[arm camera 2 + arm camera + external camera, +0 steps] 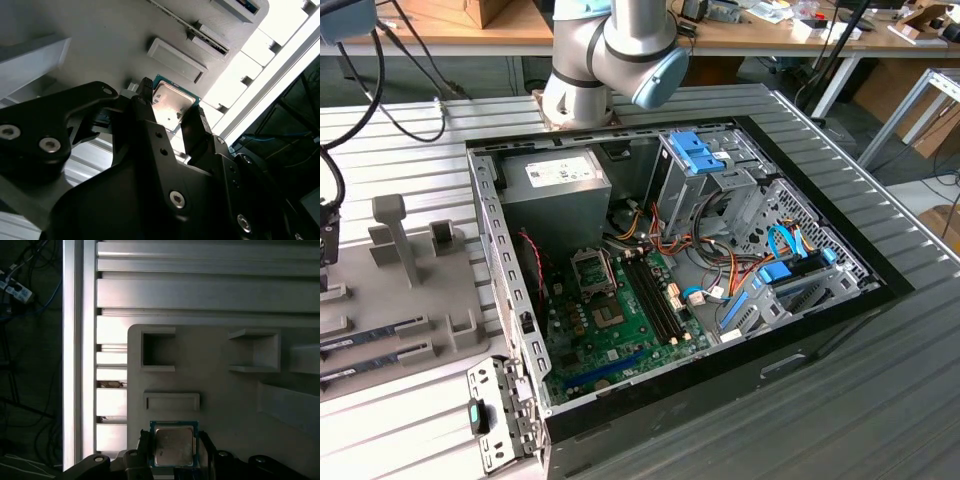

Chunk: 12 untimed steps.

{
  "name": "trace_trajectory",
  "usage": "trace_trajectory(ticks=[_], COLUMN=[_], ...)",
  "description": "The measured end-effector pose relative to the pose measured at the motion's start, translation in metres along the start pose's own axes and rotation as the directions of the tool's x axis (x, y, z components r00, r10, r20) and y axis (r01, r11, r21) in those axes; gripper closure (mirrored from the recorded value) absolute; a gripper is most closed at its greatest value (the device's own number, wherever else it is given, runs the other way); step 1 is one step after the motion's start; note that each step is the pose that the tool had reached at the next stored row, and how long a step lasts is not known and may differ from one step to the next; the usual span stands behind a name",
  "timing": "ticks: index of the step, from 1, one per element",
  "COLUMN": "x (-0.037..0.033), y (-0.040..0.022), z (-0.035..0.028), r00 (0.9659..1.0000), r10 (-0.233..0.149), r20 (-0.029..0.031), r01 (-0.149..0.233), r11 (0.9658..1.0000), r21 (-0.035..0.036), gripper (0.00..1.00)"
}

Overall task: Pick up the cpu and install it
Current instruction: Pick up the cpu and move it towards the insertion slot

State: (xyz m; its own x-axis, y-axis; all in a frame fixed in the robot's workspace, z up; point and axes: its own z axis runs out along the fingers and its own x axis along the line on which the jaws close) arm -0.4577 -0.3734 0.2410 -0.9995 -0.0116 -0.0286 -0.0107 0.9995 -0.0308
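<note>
Grey tray point(225, 405) on the slatted surface point(200, 290): claw point(169, 104) looks clamped on the cpu point(173, 445), so pickup's underway, install not yet started.

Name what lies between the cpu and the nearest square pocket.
A low rectangular frame on the grey tray sits between the cpu and the square pocket, in the first wrist view.

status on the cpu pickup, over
tool straddling the cpu, grip unconfirmed. cpu at the grey tray near its edge. nothing seen blocking it.
</note>
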Motion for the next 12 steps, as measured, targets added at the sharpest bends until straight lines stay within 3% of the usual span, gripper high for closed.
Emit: trace_trajectory(ticks=[12], x=[-0.0003], y=[-0.0003], z=[-0.0113], r00=[1.0000], r10=[0.000], r20=[-0.0001], r01=[0.000], r11=[1.0000], r21=[-0.0018], gripper=[0.53])
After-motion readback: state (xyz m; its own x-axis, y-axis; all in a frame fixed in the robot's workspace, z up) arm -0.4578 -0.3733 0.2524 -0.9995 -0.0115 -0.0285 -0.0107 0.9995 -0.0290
